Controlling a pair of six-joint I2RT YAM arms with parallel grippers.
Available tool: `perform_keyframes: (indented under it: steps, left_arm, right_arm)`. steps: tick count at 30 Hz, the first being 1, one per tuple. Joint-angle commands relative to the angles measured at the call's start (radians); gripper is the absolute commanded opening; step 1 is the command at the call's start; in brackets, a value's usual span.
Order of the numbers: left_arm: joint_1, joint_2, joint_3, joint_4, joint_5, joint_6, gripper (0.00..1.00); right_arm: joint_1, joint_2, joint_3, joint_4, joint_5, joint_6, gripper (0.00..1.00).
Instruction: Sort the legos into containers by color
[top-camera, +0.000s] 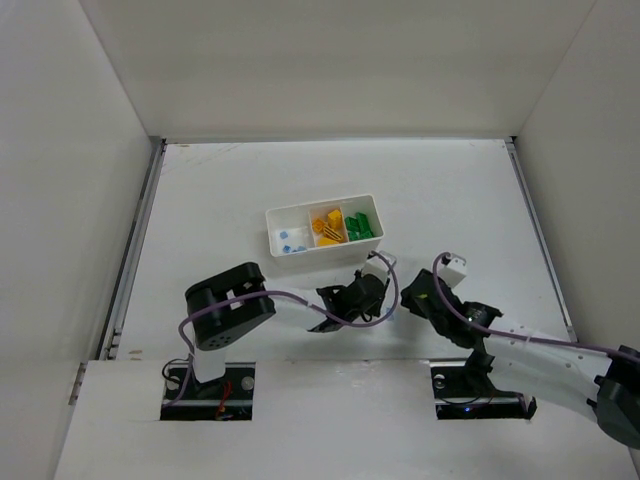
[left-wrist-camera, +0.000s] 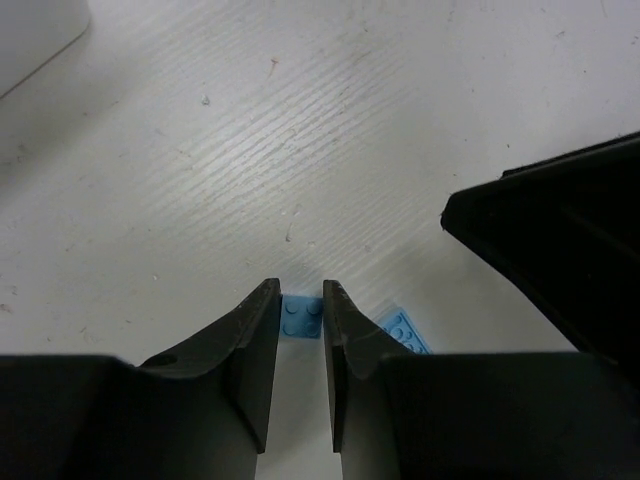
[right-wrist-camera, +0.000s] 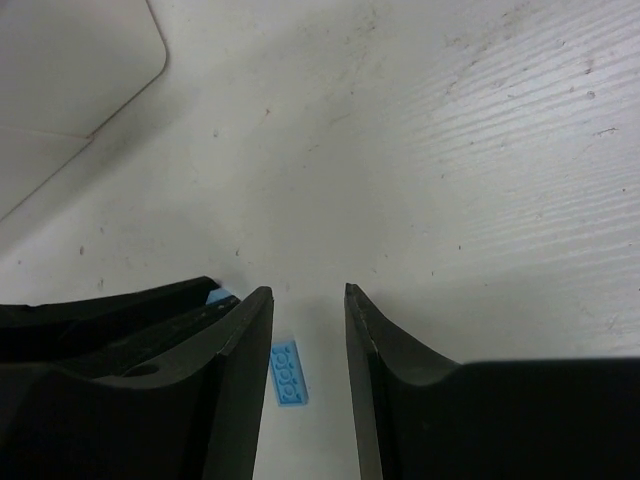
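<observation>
The white tray (top-camera: 323, 262) holds pale blue bricks (top-camera: 290, 240) in its left compartment, yellow-orange ones (top-camera: 328, 227) in the middle and green ones (top-camera: 358, 225) in the right. Just in front of it, my left gripper (left-wrist-camera: 300, 288) stands on the table with its jaws shut on a small pale blue brick (left-wrist-camera: 302, 317). A longer pale blue brick (left-wrist-camera: 405, 330) lies right beside it. In the right wrist view that long brick (right-wrist-camera: 288, 372) lies on the table between the jaws of my open right gripper (right-wrist-camera: 306, 292), close to its left finger (right-wrist-camera: 240, 340).
The two grippers, left (top-camera: 383, 298) and right (top-camera: 410, 293), nearly touch. The right gripper's dark body (left-wrist-camera: 560, 250) fills the right of the left wrist view. The tray's corner (right-wrist-camera: 70, 70) lies close ahead. White walls enclose the table on three sides.
</observation>
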Motion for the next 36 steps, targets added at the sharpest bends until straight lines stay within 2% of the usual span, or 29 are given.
perform_keyframes:
  steps: [1, 10, 16, 24, 30, 36]
  left_arm:
    - [0.018, -0.043, -0.016, 0.009, -0.025, 0.001, 0.18]
    - [0.076, -0.270, -0.129, 0.005, -0.034, -0.031, 0.16]
    - [0.139, -0.450, -0.182, -0.041, -0.026, -0.039, 0.16]
    - [0.358, -0.657, -0.252, -0.104, -0.045, -0.069, 0.18]
    - [0.499, -0.678, -0.265, -0.107, -0.045, -0.082, 0.18]
    - [0.570, -0.584, -0.240, -0.101, -0.045, -0.074, 0.21]
  right_arm:
    - [0.025, 0.007, 0.038, -0.013, 0.004, 0.010, 0.42]
    - [0.169, 0.214, 0.133, -0.059, -0.041, -0.018, 0.45]
    - [0.205, 0.292, 0.173, -0.099, -0.019, -0.012, 0.45]
    - [0.205, 0.347, 0.204, -0.108, -0.028, -0.035, 0.42]
    - [0.212, 0.390, 0.225, -0.119, -0.033, -0.047, 0.38]
    - [0.223, 0.426, 0.242, -0.125, -0.024, -0.050, 0.34]
